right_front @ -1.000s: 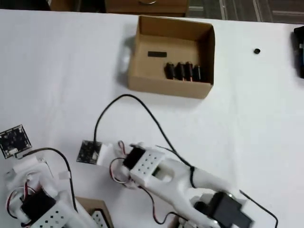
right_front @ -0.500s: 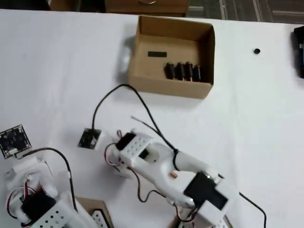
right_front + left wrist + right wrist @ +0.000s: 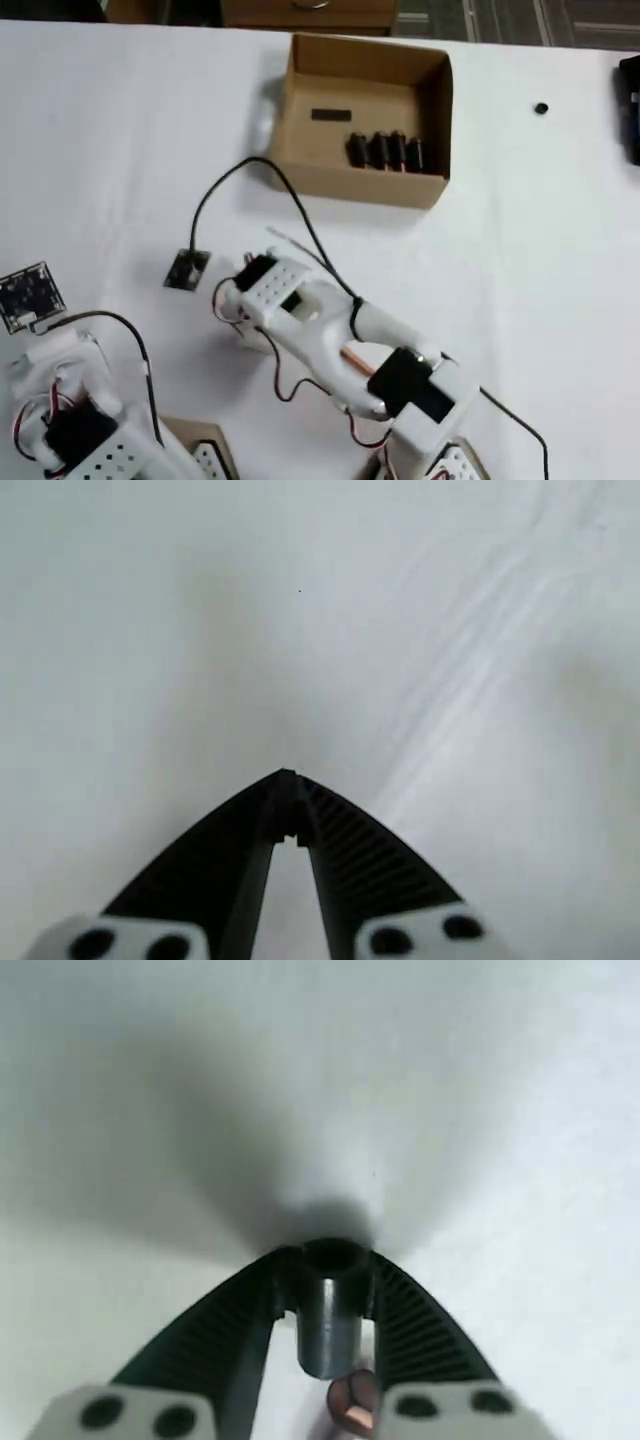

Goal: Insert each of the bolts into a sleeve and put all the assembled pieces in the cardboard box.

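Sleeve (image 3: 328, 1312), a short black cylinder, is clenched between the 2 black fingers of the right claw (image 3: 325, 1260), upright with its open end facing up. A copper-coloured bolt (image 3: 350, 1402) end shows just behind the sleeve, between the claw's fingers. In the high view the right arm (image 3: 300, 310) stretches from the near edge toward the middle of the bench (image 3: 120, 150), well short of the cardboard box (image 3: 350, 185).

The box stands open at the far side of the bench. 4 assembled pieces (image 3: 385, 150) lie side by side against its near wall, touching one another, and a flat black rectangle (image 3: 330, 114) lies on its floor beside them.

The left claw (image 3: 287, 790) is clenched on nothing, its fingertips meeting over bare bench. The left arm (image 3: 70, 430) sits at the near left corner.

A small dark board (image 3: 187, 268) lies just beside the right arm's wrist, joined to a black cable (image 3: 250, 160) that arcs up near the box. A second circuit board (image 3: 30, 297) lies at the left edge, and a small black round object (image 3: 541, 107) rests far right of the box.
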Controlling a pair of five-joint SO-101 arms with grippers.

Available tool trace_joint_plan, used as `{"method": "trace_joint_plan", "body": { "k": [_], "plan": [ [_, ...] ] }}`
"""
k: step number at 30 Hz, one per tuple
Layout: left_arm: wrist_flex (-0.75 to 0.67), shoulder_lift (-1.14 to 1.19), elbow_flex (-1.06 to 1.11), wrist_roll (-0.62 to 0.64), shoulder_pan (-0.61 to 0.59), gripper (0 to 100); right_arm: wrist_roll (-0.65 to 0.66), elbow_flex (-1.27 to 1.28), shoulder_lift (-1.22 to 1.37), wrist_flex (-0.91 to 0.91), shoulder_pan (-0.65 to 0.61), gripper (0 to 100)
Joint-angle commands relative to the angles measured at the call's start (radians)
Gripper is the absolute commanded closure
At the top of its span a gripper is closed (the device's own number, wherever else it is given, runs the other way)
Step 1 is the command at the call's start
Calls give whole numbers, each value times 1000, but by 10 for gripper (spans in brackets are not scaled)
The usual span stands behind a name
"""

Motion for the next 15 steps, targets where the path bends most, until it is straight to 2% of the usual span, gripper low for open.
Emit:
{"method": "trace_joint_plan", "body": {
  "k": [1,8,12,15],
  "plan": [
    [-12,-3,-47,-3,11,978,2,0,-24,21,-5,979],
    [8,-3,-41,-2,133,978,-23,5,-197,22,44,978],
    [61,0,-42,5,256,978,-32,2,-315,39,107,978],
    [84,0,-47,103,364,978,-32,2,-410,74,147,979]
  ]
}}
